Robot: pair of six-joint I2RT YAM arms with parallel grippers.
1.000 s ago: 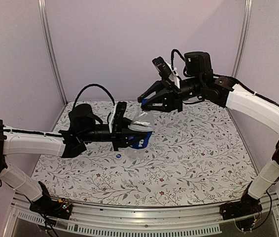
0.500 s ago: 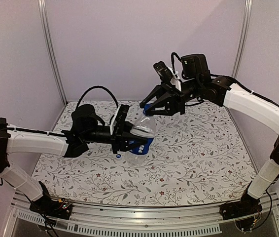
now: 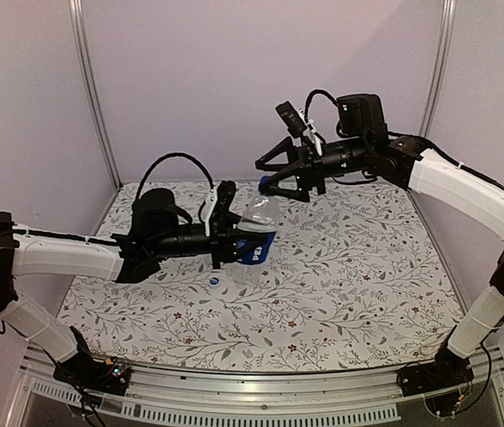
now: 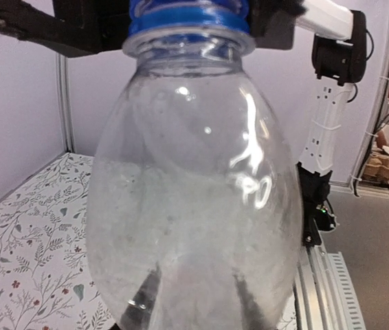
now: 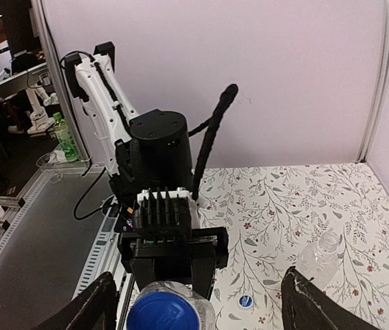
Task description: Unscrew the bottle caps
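My left gripper (image 3: pixel 234 238) is shut on the clear bottle (image 3: pixel 255 233) with the dark blue label and holds it above the table, neck toward the right arm. That bottle (image 4: pixel 191 206) fills the left wrist view, and the left fingers (image 4: pixel 143 297) show as dark shapes through it. Its blue cap (image 5: pixel 163 313) sits on the neck (image 4: pixel 187 17). My right gripper (image 3: pixel 267 178) is open, its jaws spread wide on either side of the cap (image 5: pixel 194 309) without touching it. A second blue cap (image 5: pixel 245 301) lies loose on the table (image 3: pixel 215 280). The plain bottle (image 5: pixel 321 256) lies on the cloth.
The floral cloth (image 3: pixel 359 267) covers the table, with purple walls behind and on both sides. An aluminium rail (image 3: pixel 261 391) runs along the near edge. The left arm's black cable (image 5: pixel 215 124) loops up behind its wrist.
My right gripper was shut on the bottle's cap and has now opened wide around it. The left arm has turned the bottle slightly while keeping its grip.
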